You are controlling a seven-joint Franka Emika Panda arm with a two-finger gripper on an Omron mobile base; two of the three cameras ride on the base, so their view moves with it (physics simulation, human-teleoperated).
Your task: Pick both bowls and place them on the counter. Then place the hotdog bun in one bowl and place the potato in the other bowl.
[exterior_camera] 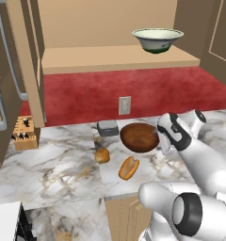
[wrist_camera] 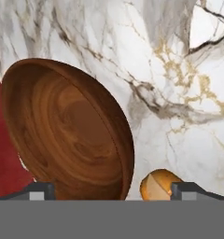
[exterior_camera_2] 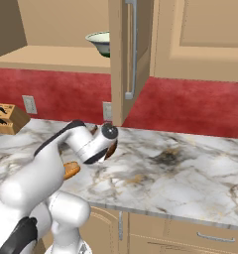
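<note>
Two dark finger tips stand wide apart at the bottom of the hand view, so the gripper (wrist_camera: 111,191) is open and holds nothing; between and just above them lies the brown bowl (wrist_camera: 69,128), glossy, wood-grained and wide, resting on the counter (exterior_camera: 58,164). I judge the first bowl placed and let go. The white bowl (exterior_camera: 157,39), cream with a dark green band, sits up on the wooden shelf (exterior_camera: 100,59), so the next move calls for lifting clear and reaching up for it. Near the brown bowl lie the hotdog bun (exterior_camera: 128,168), orange-tan and split, and the potato (exterior_camera: 102,156), a small golden-brown lump beside it.
</note>
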